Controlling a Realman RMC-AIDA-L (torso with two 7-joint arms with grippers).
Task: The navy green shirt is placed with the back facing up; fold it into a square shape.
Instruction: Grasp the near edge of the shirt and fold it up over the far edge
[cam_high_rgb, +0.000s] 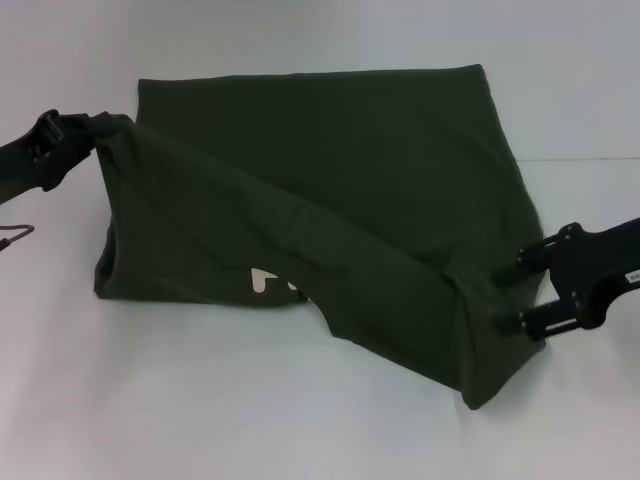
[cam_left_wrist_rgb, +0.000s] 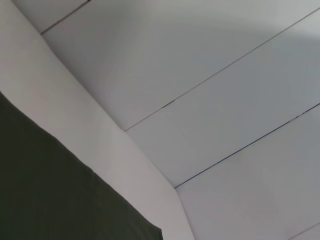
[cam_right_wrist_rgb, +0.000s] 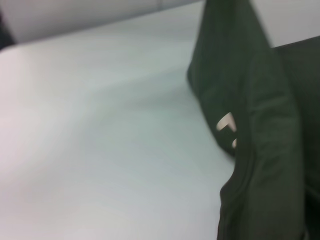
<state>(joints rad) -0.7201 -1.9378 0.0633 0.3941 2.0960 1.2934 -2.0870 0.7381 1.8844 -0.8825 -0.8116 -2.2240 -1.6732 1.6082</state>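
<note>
The navy green shirt (cam_high_rgb: 330, 200) lies on the white table with its near edge lifted and stretched into a diagonal fold from upper left to lower right. A bit of cream lettering (cam_high_rgb: 262, 281) shows under the raised fold. My left gripper (cam_high_rgb: 95, 128) is shut on the shirt's left corner, held up off the table. My right gripper (cam_high_rgb: 508, 293) is part open at the shirt's lower right corner. The left wrist view shows a dark piece of the shirt (cam_left_wrist_rgb: 55, 195). The right wrist view shows the hanging shirt (cam_right_wrist_rgb: 260, 125) with the lettering (cam_right_wrist_rgb: 226, 125).
The white table (cam_high_rgb: 200, 400) spreads around the shirt. A small dark cable of my left arm shows at the head view's left edge. The left wrist view looks up at grey panels (cam_left_wrist_rgb: 200, 100).
</note>
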